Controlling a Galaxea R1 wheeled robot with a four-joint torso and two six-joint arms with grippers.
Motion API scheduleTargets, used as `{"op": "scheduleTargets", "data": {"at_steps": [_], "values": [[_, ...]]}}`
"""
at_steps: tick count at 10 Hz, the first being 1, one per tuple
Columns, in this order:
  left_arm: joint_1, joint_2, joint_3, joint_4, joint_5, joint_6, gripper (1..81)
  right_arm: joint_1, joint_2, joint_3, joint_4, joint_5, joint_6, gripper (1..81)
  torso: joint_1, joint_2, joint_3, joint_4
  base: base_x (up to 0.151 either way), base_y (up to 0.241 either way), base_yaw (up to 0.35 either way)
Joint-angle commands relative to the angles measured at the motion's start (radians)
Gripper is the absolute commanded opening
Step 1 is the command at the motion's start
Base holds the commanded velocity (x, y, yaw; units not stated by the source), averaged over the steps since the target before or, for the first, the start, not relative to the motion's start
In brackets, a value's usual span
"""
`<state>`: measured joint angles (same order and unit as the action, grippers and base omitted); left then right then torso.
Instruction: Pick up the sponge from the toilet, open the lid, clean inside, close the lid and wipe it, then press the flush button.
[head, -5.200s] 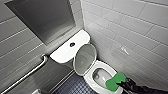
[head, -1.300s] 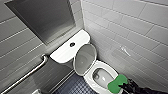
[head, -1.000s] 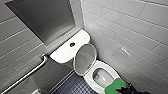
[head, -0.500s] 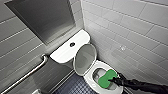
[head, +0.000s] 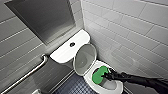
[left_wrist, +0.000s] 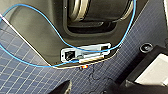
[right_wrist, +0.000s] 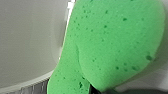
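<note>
Shifted deeper into the toilet (head: 62, 53), right pincer (head: 106, 75) grips the sponge (head: 99, 75).

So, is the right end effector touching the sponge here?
Touching. In the head view the right end effector grips the sponge by its edge, with no gap between them, inside the toilet bowl.
</note>
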<state>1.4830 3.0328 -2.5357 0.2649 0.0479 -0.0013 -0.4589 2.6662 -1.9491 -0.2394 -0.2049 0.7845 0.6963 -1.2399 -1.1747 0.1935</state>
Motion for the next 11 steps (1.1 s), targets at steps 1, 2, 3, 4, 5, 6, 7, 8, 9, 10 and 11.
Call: {"op": "scheduleTargets", "data": {"at_steps": [1,2,3,4,5,6,7,8,9,10,11], "values": [[0.044,-0.012,0.003,-0.007,0.089,0.003,81.1,0.122,0.069,-0.027,-0.014,-0.039,0.002,1.0,0.000,0.000,0.000,0.000,0.000,0.000,0.000],[0.044,-0.014,0.003,-0.007,0.090,0.003,81.1,0.125,0.080,-0.023,-0.015,-0.036,0.002,1.0,0.000,0.000,-0.052,0.078,0.000,0.000,0.000],[0.044,-0.012,0.003,-0.007,0.089,0.001,81.1,0.128,0.096,-0.026,-0.017,-0.034,0.002,1.0,0.000,0.000,-0.050,0.082,0.000,0.000,0.000],[0.044,-0.012,0.003,-0.006,0.090,0.003,81.1,0.128,0.108,-0.034,-0.015,-0.034,0.002,1.0,0.000,0.000,-0.058,0.092,0.000,0.000,0.000],[0.044,-0.012,0.003,-0.007,0.090,0.001,81.1,0.125,0.114,-0.040,-0.014,-0.033,0.002,1.0,0.000,0.000,-0.070,0.115,0.000,0.000,0.000],[0.044,-0.012,0.003,-0.007,0.090,0.003,81.1,0.119,0.119,-0.054,-0.015,-0.031,0.002,1.0,0.000,0.000,-0.078,0.149,0.000,0.000,0.000],[0.044,-0.012,0.003,-0.006,0.090,0.001,81.1,0.119,0.128,-0.071,-0.015,-0.031,0.001,1.0,0.000,0.000,-0.048,0.095,0.000,0.000,0.000],[0.043,-0.012,0.003,-0.006,0.090,0.001,81.1,0.116,0.137,-0.079,-0.017,-0.033,0.001,1.0,0.000,0.000,-0.053,0.123,0.000,0.000,0.000],[0.043,-0.012,0.003,-0.007,0.089,0.001,81.1,0.105,0.145,-0.079,-0.018,-0.034,0.001,1.0,0.000,0.000,-0.056,0.139,0.000,0.000,0.000],[0.043,-0.014,0.003,-0.007,0.089,0.001,81.1,0.085,0.146,-0.080,-0.029,-0.039,0.001,1.0,0.000,0.000,-0.058,0.142,0.000,0.000,0.000],[0.044,-0.012,0.003,-0.006,0.090,0.001,81.1,0.053,0.142,-0.091,-0.044,-0.033,0.001,1.0,0.000,0.000,-0.058,0.142,0.000,0.000,0.000]]}}
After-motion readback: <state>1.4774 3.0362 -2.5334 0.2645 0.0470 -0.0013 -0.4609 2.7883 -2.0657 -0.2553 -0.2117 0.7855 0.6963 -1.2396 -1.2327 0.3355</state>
